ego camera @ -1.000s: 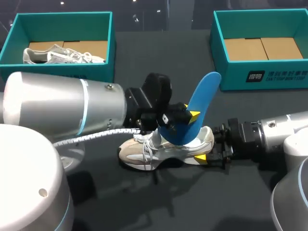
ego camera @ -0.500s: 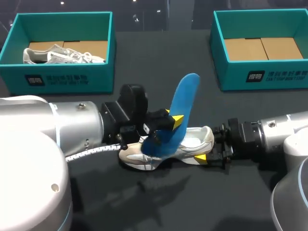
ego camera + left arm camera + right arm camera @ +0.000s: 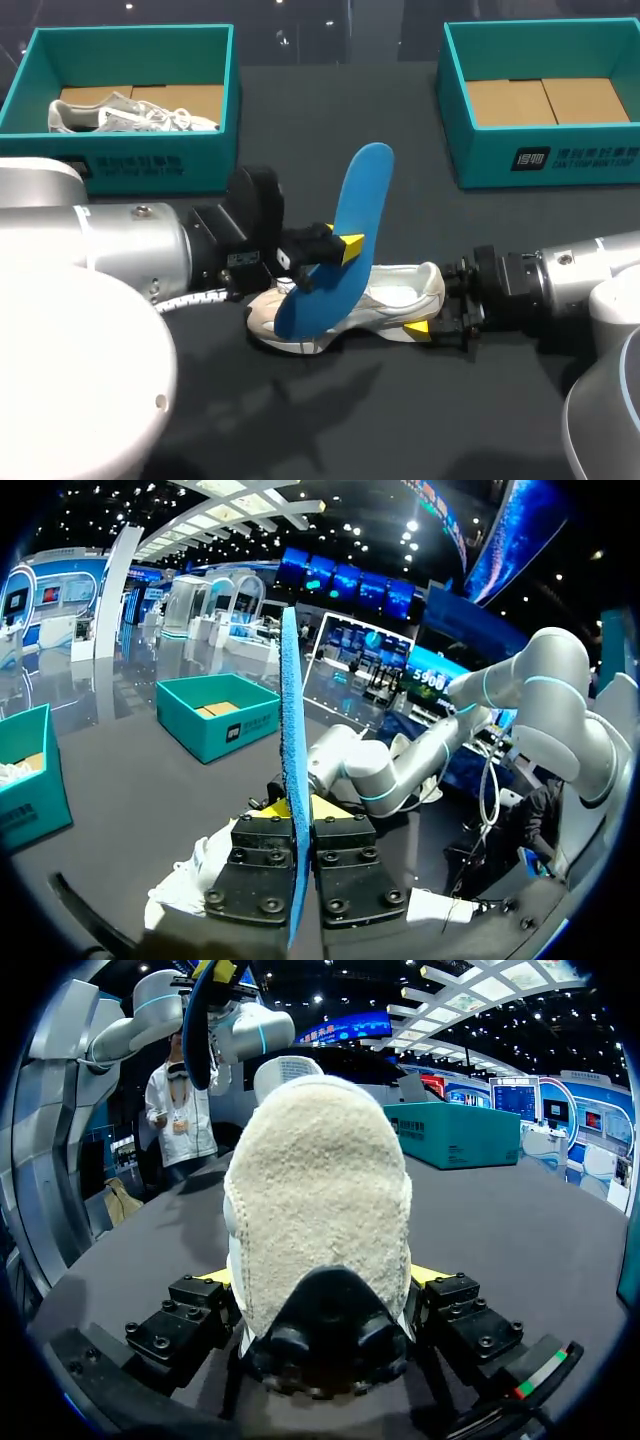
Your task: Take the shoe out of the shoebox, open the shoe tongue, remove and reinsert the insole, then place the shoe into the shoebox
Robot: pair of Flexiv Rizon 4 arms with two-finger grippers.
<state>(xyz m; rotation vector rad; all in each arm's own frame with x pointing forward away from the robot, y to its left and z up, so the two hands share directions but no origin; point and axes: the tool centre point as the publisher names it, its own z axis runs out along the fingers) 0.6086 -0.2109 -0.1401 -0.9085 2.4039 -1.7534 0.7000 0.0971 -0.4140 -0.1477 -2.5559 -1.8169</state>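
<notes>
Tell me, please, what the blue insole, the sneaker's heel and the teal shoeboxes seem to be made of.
Blue insole: probably foam, matte; thin and gently curved in the left gripper. Sneaker heel: nappy cream textile, perhaps suede or fleece, over a black, seemingly rubber sole. Left shoebox and right shoebox: likely cardboard, teal outside, plain brown flaps inside.

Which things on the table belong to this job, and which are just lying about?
In the job: blue insole, held by the left gripper; shoe, heel held by the right gripper; empty shoebox, likely its own.
Lying about: other shoebox and the second shoe inside it.
</notes>
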